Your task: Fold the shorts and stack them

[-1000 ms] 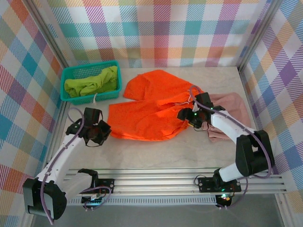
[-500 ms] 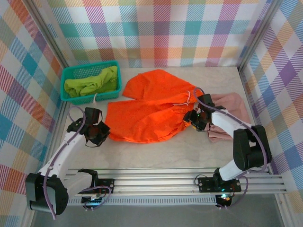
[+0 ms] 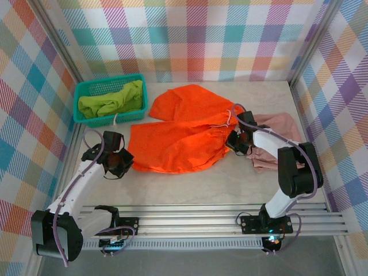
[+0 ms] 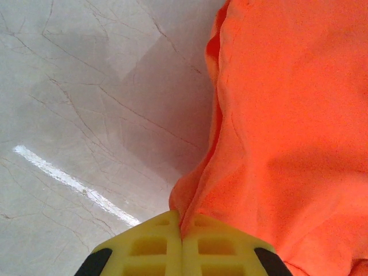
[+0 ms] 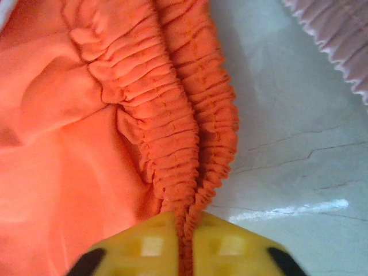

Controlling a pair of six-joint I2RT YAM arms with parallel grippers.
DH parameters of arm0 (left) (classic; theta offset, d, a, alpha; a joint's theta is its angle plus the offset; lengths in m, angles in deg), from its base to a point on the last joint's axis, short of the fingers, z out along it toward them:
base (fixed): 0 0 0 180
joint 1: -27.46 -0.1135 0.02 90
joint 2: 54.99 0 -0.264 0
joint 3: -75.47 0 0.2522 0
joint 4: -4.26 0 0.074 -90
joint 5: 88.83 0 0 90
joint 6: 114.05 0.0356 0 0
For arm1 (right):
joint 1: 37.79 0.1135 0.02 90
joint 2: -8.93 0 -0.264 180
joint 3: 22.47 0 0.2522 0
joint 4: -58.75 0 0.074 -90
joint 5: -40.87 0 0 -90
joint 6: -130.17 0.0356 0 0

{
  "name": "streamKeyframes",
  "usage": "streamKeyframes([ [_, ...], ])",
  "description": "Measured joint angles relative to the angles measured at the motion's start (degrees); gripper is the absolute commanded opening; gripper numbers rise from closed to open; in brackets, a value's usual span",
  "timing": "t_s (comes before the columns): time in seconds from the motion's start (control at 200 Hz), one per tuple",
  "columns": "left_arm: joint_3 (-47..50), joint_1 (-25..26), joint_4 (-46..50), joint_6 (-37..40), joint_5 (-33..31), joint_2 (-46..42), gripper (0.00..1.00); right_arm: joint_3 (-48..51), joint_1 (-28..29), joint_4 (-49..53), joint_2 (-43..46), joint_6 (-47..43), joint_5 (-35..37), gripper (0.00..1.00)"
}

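Right now the bright orange cloth shorts (image 3: 178,141) are spread across the middle of the pale marble table (image 3: 190,187) and are pinched at both ends. The left gripper (image 4: 182,230) is closed on the left edge of the cloth. The right gripper (image 5: 183,221) is clamped on the gathered elastic waistband (image 5: 195,121), with its jaws shut down to the band. For a clean fold, both ends are best lifted together, with the cloth kept taut and the edges matched before release; bunching is likely if one side is pulled harder. The dusty pink cloth shorts (image 3: 282,129) are seen just beside the right gripper. The lime green cloth shorts (image 3: 112,102) are heaped in the teal plastic mesh basket (image 3: 109,85).
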Motion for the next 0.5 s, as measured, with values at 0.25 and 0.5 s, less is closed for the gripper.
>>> streamKeyframes([
  [0.25, -10.45, -2.01, 2.21, 2.62, -1.07, -0.15, 0.00, -10.36, 0.00, 4.72, 2.05, -1.38, 0.39, 0.00],
  [0.5, -41.16, -3.34, 3.45, 7.34, -3.19, 7.26, 0.00, -36.76, -0.33, 9.90, 5.18, -4.61, -0.26, 0.00],
])
